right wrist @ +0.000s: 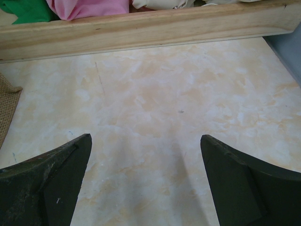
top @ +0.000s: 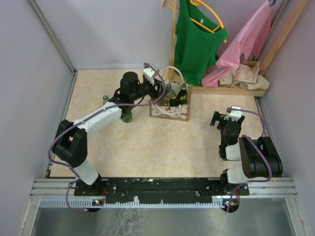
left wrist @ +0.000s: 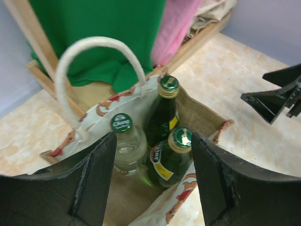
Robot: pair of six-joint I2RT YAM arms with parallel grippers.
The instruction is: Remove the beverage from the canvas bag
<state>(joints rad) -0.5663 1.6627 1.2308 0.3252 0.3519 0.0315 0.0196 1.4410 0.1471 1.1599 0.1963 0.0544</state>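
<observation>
The left gripper (left wrist: 153,181) stands open and empty above the canvas bag (left wrist: 202,115). The glass bottles (left wrist: 164,117) look heavy, slippery, breakable; the neck seems the best hold.

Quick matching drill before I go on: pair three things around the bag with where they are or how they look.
1. clear bottle
2. canvas bag
3. green shirt
4. right tool

a. hangs on a yellow hanger
b. open above bare tabletop
c. green cap, inside the bag
d. holds three bottles

Pairs: 1-c, 2-d, 3-a, 4-b
</observation>
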